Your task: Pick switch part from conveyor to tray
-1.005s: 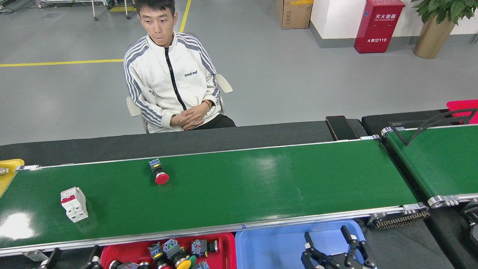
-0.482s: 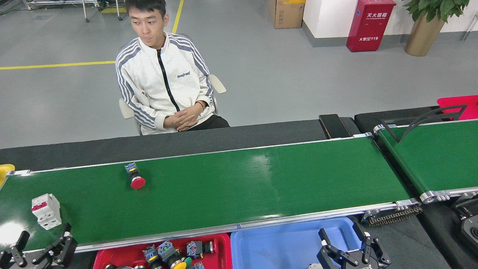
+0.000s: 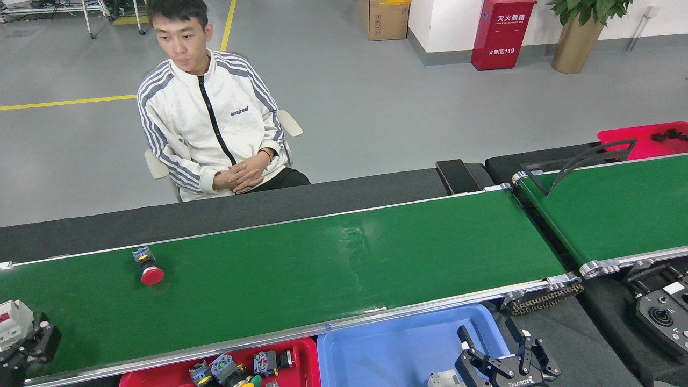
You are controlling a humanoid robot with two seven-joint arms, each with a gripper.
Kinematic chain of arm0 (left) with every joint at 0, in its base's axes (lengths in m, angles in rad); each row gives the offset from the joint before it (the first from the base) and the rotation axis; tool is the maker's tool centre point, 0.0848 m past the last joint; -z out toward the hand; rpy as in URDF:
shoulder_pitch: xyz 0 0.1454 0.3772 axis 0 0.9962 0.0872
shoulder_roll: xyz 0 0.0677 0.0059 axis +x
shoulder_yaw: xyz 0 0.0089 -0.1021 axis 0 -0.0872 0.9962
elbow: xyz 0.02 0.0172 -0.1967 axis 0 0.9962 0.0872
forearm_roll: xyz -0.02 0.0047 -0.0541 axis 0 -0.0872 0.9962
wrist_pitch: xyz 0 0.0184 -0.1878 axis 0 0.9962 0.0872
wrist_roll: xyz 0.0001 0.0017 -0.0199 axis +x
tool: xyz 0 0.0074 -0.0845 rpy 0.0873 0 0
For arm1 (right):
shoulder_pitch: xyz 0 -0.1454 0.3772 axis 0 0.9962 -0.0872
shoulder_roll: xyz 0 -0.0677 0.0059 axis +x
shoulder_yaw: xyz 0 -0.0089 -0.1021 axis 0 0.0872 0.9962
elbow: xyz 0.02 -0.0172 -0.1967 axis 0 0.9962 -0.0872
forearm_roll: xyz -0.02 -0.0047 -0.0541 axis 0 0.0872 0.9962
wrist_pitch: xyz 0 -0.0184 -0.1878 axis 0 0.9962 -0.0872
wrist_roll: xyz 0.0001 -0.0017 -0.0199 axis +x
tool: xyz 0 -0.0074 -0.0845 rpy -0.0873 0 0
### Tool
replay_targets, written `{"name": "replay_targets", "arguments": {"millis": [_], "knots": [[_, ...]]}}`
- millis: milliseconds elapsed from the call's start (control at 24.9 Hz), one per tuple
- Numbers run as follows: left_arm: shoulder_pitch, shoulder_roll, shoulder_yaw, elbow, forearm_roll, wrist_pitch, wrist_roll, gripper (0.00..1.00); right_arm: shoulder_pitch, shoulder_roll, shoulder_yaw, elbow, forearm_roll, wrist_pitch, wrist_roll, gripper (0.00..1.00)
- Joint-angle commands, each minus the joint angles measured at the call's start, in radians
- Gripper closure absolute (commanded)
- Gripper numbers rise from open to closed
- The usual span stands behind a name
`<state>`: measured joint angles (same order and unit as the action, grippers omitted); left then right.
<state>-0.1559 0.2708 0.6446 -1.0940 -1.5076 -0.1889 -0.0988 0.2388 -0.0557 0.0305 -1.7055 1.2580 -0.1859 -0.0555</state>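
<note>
1. Head view puts your left pincer (image 3: 27, 344) at the far left edge, low over the near side of the conveyor (image 3: 301, 269); it is dark and cut off by the frame, so you cannot tell whether its jaws are apart or together.
2. Touching or just beside that pincer, on its upper left, sits a white breaker-type switch part (image 3: 12, 322) with a red lever, partly out of frame.
3. Your right pincer (image 3: 497, 346) hangs over the blue tray (image 3: 376, 352) at the bottom right, its black fingers spread apart with nothing between them.
4. A red-capped push-button switch (image 3: 148, 266) lies on its side on the belt, well up and right of the left pincer and far from the right one.
5. Next to the blue tray, a red tray (image 3: 301, 349) holds several switch parts already.
6. Beyond the belt a black bench (image 3: 322, 196) runs across, with a seated person (image 3: 209, 118) in a white striped jacket behind it, hands clasped.
7. At right a second, shorter green belt (image 3: 618, 204) angles away.
</note>
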Motion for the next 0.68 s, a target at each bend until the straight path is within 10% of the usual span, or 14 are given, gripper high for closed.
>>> {"name": "replay_targets", "arguments": {"millis": [0,321,643], "knots": [[-0.031,0.016,-0.014,0.025,0.007,0.023,0.008,0.68,-0.010,-0.006,-0.003,-0.008,-0.003,-0.004,-0.007,0.00],[-0.027,-0.047,-0.054,0.002,0.023,-0.107,0.085,0.95,-0.016,0.000,-0.012,-0.009,-0.003,0.002,-0.006,0.00],[0.185,-0.220,-0.319,-0.584,0.130,-0.455,0.064,0.93,-0.010,-0.004,-0.072,-0.025,-0.005,0.006,-0.009,0.00]]}}
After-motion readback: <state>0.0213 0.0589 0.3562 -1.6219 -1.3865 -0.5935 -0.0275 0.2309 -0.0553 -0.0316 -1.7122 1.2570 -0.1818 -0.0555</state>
